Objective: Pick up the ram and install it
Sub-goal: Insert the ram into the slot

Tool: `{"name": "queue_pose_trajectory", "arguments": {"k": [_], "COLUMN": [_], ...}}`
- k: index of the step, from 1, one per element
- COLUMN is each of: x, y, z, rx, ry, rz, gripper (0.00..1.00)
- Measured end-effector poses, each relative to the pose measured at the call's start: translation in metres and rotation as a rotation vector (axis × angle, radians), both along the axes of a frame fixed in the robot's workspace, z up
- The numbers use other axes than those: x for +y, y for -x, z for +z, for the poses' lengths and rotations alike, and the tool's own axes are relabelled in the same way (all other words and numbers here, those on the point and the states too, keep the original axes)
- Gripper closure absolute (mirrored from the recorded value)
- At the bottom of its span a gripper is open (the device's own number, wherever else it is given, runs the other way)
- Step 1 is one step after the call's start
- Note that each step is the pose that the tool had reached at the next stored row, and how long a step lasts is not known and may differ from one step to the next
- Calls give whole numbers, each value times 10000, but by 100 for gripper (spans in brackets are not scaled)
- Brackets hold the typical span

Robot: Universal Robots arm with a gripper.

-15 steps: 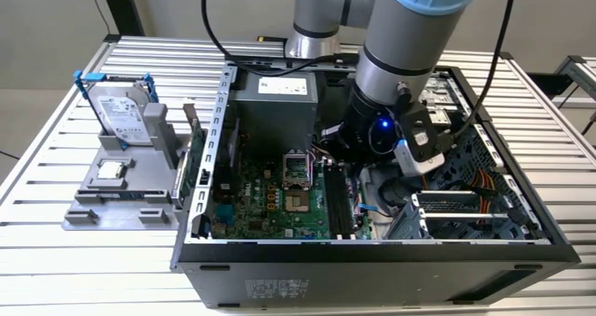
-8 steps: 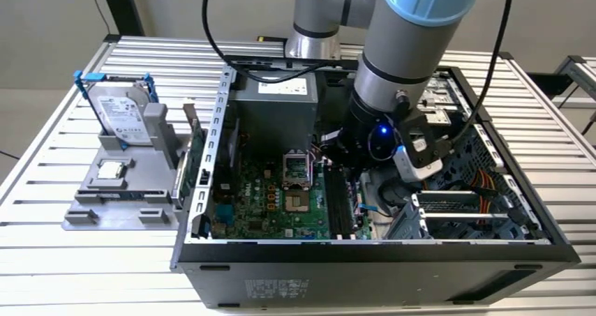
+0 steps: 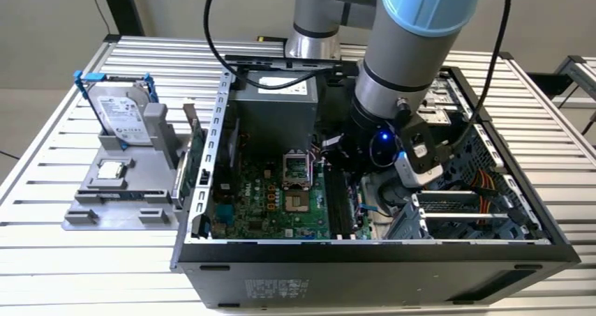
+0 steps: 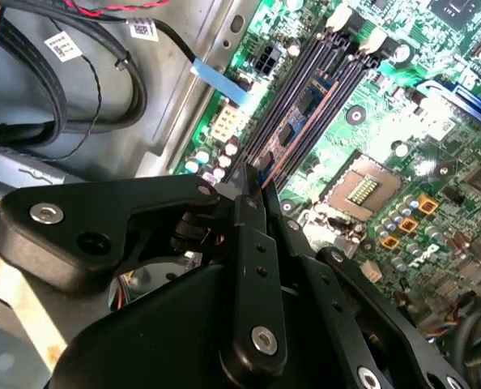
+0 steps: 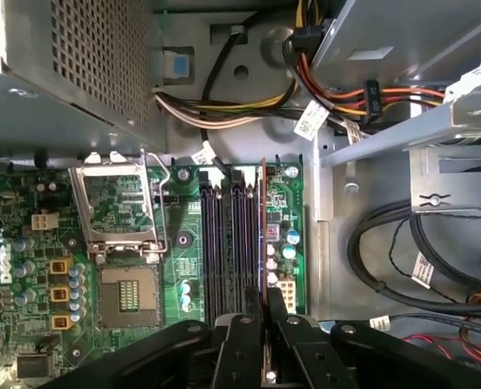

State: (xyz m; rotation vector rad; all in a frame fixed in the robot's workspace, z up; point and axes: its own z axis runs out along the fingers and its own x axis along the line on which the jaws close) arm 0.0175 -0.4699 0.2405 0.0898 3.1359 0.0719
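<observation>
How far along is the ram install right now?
Pickup looks done: the claw is shut on the ram, held edge-on inside the open computer case. In hand: the stick stands over the memory slots beside the empty processor socket. Whether it is seated cannot be told.

Robotics lab or workshop: slatted aluminium workbench, opened black desktop computer case, grey-and-blue industrial robot arm.
</observation>
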Motion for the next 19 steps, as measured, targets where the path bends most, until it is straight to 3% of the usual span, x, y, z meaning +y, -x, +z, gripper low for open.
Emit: {"name": "queue_pose_trajectory", "arguments": {"k": [6,19], "x": [-65,-96], "y": [-1,-1], "z": [-22,-54], "rx": [0,2], "ry": [1,1], "rz": [5,171], "gripper": [100,100]}}
